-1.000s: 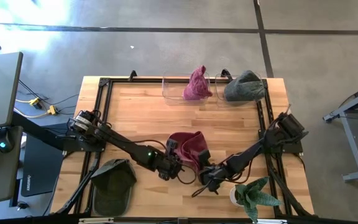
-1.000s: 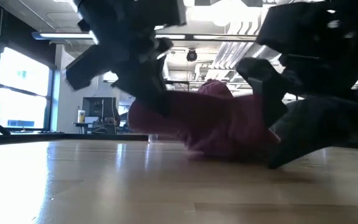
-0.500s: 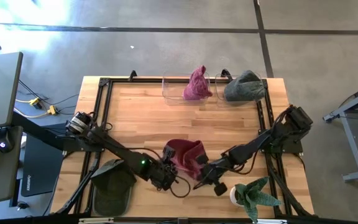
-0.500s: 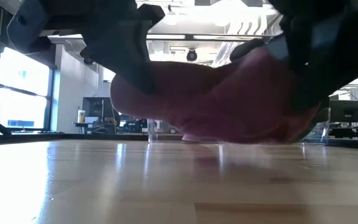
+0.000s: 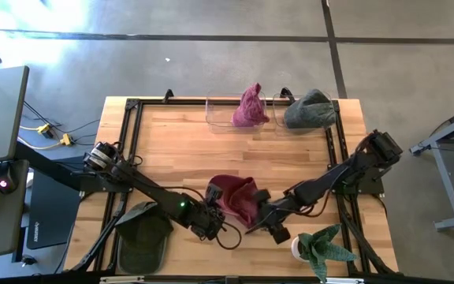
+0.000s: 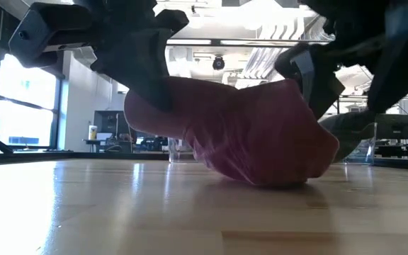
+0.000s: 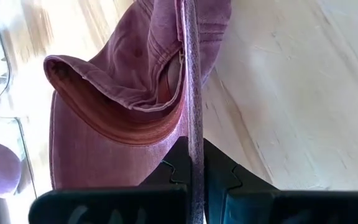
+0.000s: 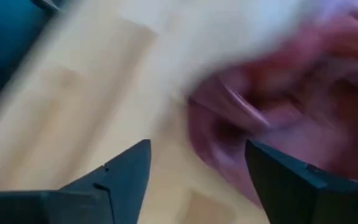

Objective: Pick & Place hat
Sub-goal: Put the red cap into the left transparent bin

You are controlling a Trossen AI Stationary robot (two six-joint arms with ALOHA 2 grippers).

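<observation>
Two dark arms reach toward the near middle of the wooden table (image 5: pixel 172 142), meeting at a maroon cap (image 5: pixel 233 197) that sits slightly lifted and bunched between them. The left gripper (image 5: pixel 211 214) comes in from the near-left side and is clamped on the cap's edge: in the left wrist view its two dark fingers (image 7: pixel 173 171) pinch a thin fold of the maroon fabric tight between them, with the curved brim hanging open beyond. In the low view the maroon cap (image 6: pixel 239 131) hangs as a rounded lump whose lowest part touches the tabletop, with dark gripper parts above it on both sides.

The right gripper (image 5: pixel 265 219) reaches in from the right, just beside the cap's right edge. Its fingers (image 8: pixel 126 171) stand spread wide apart in the right wrist view, holding nothing, with the blurred maroon cap (image 8: pixel 291 118) lying past them.

Near the left front corner a dark green cap (image 5: pixel 142 233) lies flat on the table, beside the left arm. At the far edge two clear bins stand side by side: the left bin (image 5: pixel 219 110) holds a pink hat (image 5: pixel 249 106), the right one a grey-green hat (image 5: pixel 310 109). A small potted plant (image 5: pixel 321 248) stands at the near right corner
</observation>
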